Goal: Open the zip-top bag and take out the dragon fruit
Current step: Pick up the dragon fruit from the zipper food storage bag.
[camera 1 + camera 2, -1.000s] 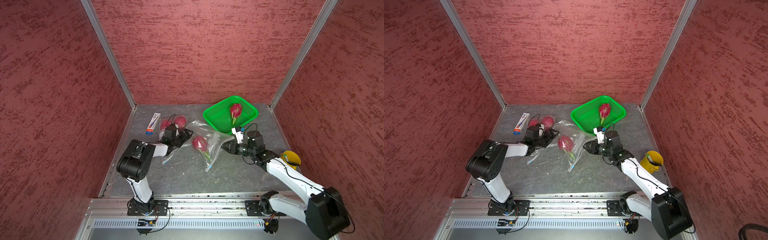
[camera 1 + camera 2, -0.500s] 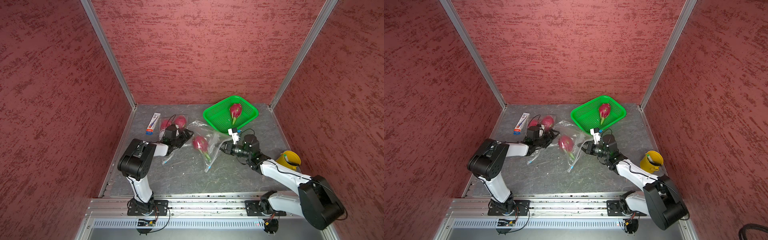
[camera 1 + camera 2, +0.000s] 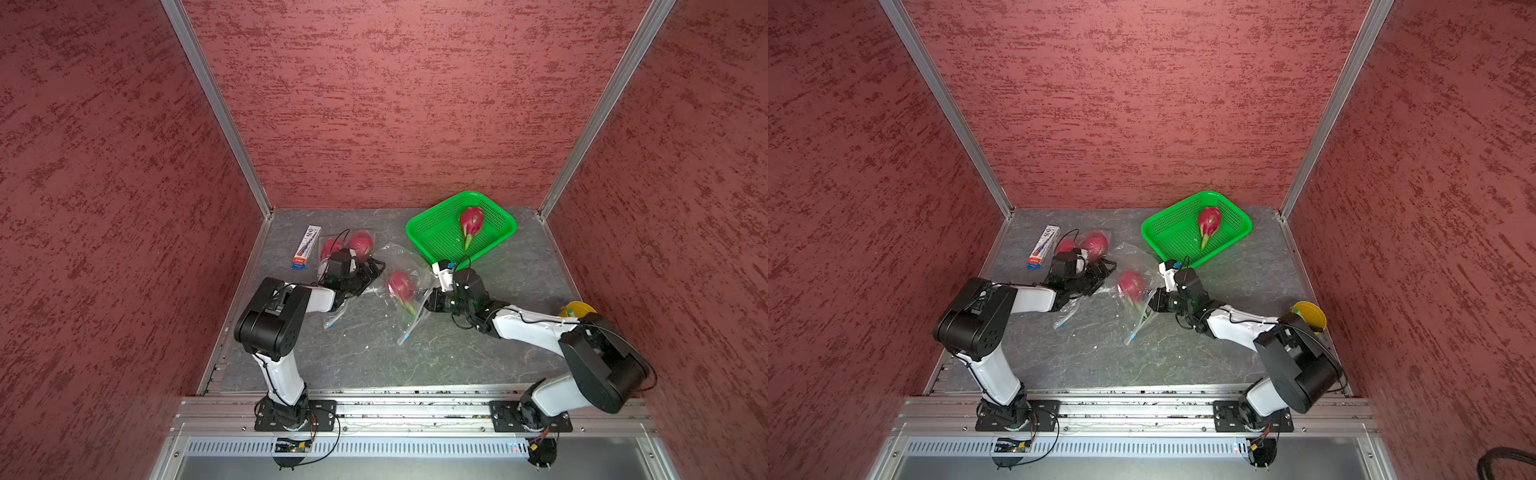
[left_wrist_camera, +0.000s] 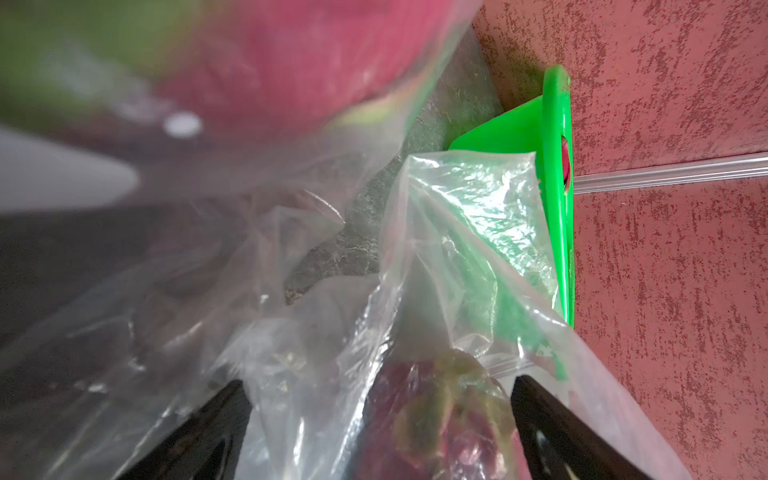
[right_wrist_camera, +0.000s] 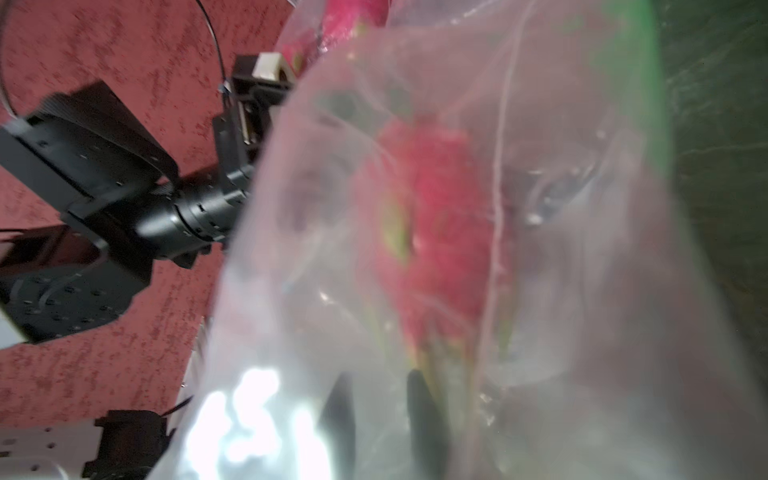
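A dragon fruit lies inside a clear bag on the bench. Left jaws gape wide near it. Right jaws, narrowed, meet the bag's edge; grip unclear. Best to pinch film only, then pull apart gently.

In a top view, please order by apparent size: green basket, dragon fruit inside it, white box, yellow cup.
1. green basket
2. dragon fruit and white box: alike, not ranked
3. yellow cup, unsure: the right arm hides part of it
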